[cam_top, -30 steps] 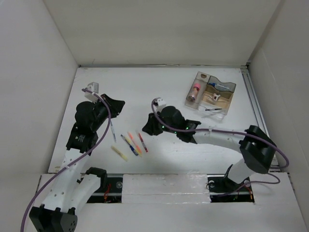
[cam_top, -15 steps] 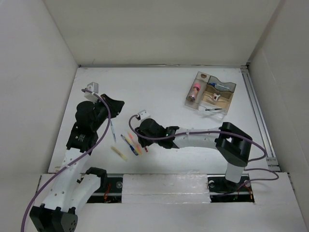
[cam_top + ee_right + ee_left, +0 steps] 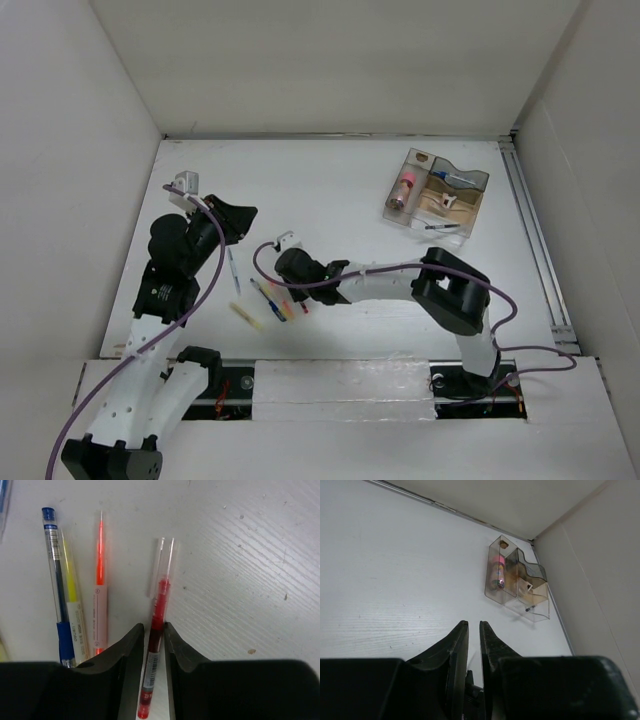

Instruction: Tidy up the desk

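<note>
Desk: the desk (image 3: 330,190) ran white and flat from the arm bases out to the back wall, under everything.
Nearest item: a pale yellow stick (image 3: 247,317) lay alone, nearest the arm bases.
Pen group: a blue pen (image 3: 57,580), a yellow pen (image 3: 72,597) touching it, an orange pen (image 3: 100,605) and a red pen (image 3: 159,605) lay roughly parallel.
Right gripper: the right gripper (image 3: 152,626) was down at the desk, its fingers drawn in narrow against both sides of the red pen's lower barrel.
Left gripper: the left gripper (image 3: 474,626) hung raised, showing a thin slit. A thin pen (image 3: 233,270) showed just below it, but it was not held.
Far right: a clear tray (image 3: 474,195) with a pink tube (image 3: 405,188) inside stood well apart.
Step in hand: probably picking up the red pen.
Next move: a straight lift clear of the orange pen, then a carry to the tray.
</note>
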Robot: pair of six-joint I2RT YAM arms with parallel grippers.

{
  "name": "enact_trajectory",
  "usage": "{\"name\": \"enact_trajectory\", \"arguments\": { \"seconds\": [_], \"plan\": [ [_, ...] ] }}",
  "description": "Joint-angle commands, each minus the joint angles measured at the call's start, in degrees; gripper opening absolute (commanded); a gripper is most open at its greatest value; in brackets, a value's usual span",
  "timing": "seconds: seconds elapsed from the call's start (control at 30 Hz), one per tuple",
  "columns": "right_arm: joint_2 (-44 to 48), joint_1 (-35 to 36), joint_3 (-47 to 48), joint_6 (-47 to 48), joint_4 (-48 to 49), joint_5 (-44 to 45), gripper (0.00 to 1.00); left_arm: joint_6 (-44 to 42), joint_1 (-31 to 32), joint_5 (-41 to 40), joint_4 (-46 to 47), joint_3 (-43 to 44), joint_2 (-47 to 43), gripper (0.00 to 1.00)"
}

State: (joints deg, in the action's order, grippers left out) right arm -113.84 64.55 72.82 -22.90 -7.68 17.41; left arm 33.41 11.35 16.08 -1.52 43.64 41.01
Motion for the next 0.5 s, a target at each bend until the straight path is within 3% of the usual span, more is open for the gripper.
{"name": "enact_trajectory", "arguments": {
  "seconds": [0.0,0.03,0.07,0.1,0.27,0.47],
  "plan": [
    [-1.38,0.22,2.33,0.13,0.39,1.14,0.28,0.08,-0.46,1.33,3.28,1.63,-1.37,0.12],
    [-1.64,0.22,1.98,-0.13,0.47,1.4,0.22,0.08,-0.46,1.41,3.36,1.71,-1.38,0.12],
    [-1.39,0.22,1.02,-0.92,1.26,2.62,0.08,-0.1,-0.46,1.59,3.36,2.06,-1.29,0.12],
    [-1.03,0.22,1.01,-1.45,1.53,2.72,0.01,-0.01,-0.46,1.76,3.36,2.07,-1.11,0.12],
    [8.18,-1.88,-5.83,-4.08,4.6,8.24,0.0,0.25,-0.98,2.47,3.89,1.63,-1.9,0.12],
    [28.56,-14.61,-17.15,-12.75,10.84,8.61,0.0,0.6,-0.98,3.52,4.68,1.19,-2.43,0.12]
  ]
}}
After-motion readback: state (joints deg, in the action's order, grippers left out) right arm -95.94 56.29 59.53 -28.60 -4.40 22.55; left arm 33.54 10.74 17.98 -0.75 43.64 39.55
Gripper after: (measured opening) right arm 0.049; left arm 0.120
